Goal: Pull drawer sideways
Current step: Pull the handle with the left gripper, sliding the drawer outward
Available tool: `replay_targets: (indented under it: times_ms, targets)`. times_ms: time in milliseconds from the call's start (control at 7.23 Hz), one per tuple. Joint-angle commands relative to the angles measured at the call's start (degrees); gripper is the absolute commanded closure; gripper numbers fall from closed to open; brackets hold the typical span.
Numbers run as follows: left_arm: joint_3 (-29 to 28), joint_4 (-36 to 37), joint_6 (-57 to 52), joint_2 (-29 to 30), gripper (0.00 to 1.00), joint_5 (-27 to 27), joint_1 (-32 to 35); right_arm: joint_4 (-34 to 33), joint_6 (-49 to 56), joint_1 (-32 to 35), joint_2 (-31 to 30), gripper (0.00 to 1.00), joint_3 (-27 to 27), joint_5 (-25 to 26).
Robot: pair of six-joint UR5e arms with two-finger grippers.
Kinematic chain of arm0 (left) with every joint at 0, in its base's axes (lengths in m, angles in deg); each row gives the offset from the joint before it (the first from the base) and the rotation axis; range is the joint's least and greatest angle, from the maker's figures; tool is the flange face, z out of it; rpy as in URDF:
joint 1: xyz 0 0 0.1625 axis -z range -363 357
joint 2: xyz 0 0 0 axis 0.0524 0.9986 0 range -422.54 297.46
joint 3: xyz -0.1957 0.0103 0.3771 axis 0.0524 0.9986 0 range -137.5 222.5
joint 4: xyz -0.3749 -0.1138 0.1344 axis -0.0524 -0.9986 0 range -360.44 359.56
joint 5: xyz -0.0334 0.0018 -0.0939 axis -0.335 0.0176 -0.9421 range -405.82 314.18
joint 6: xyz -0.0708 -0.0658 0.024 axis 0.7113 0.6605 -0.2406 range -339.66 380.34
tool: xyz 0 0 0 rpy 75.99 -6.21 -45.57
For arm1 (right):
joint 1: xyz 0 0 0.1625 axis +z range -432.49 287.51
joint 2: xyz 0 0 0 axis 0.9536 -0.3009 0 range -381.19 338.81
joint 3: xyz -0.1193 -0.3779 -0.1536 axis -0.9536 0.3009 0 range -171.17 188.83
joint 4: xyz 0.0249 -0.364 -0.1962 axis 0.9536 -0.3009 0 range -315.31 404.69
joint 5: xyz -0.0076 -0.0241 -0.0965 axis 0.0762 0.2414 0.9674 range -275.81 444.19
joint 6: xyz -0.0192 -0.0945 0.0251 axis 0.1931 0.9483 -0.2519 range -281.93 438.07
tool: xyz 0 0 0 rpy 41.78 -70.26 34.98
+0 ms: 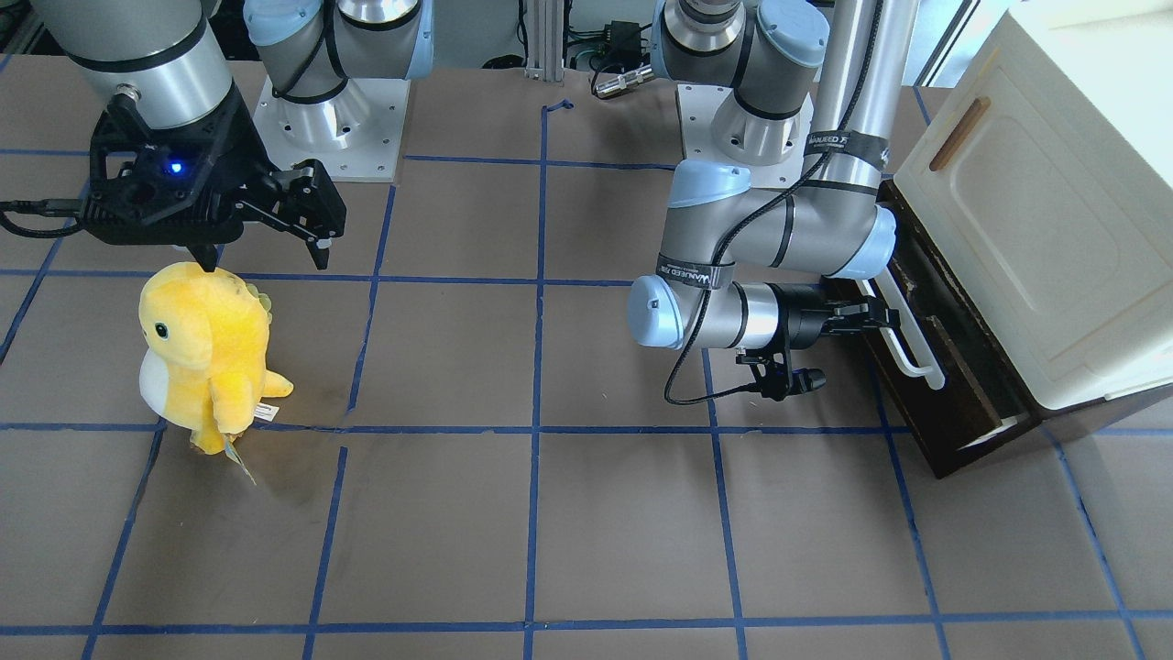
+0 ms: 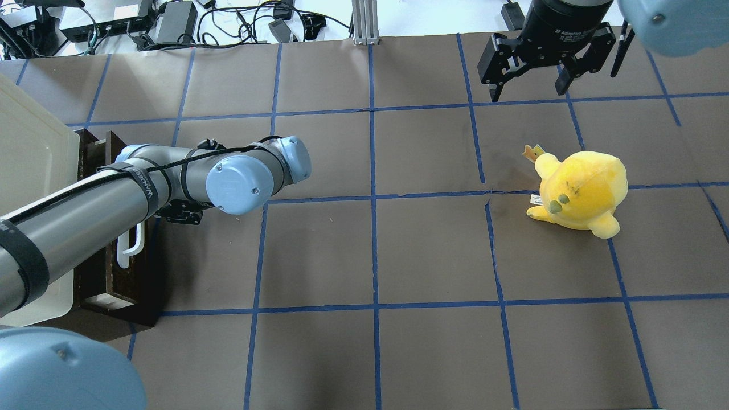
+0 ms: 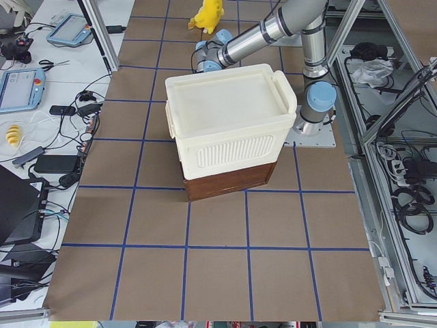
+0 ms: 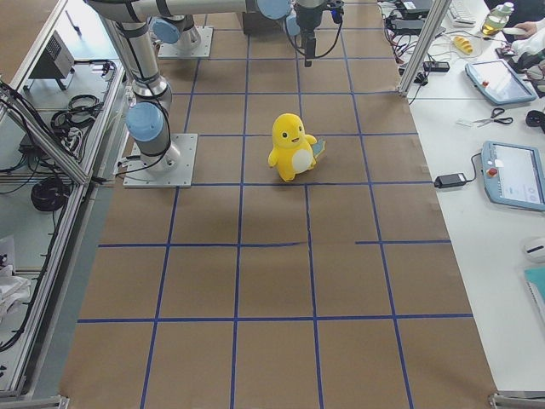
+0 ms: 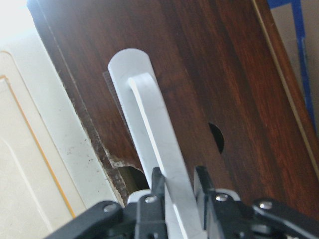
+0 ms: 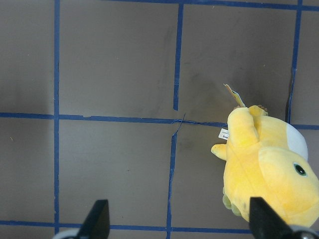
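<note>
The drawer (image 1: 930, 385) has a dark brown front and a long white bar handle (image 1: 909, 346). It sits under a cream cabinet (image 1: 1035, 211) at the table's end and stands out a little, with a pale side showing. My left gripper (image 1: 866, 316) is shut on the handle. In the left wrist view its fingers (image 5: 157, 183) clamp the white bar (image 5: 149, 129) against the brown front (image 5: 214, 84). In the overhead view the arm hides this gripper and only the handle's end (image 2: 128, 250) shows. My right gripper (image 2: 527, 85) is open and empty, above the table far from the drawer.
A yellow plush toy (image 1: 202, 353) stands on the table under the right gripper; it also shows in the overhead view (image 2: 581, 191) and the right wrist view (image 6: 264, 169). The cabinet door has a small brown wooden handle (image 1: 959, 134). Blue tape lines grid the brown tabletop.
</note>
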Motion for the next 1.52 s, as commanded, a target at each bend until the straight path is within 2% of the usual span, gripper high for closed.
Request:
replay_targets:
  times_ms: [0, 1383]
  targets:
    - [0.0, 0.2, 0.0, 0.0, 0.99, 0.0, 1.1, 0.0, 0.0, 0.0, 0.0, 0.00, 0.0, 0.0]
    - [-1.3, 0.4, -0.3, 0.1, 0.99, -2.1, 4.0, 0.0, 0.0, 0.0, 0.0, 0.00, 0.0, 0.0]
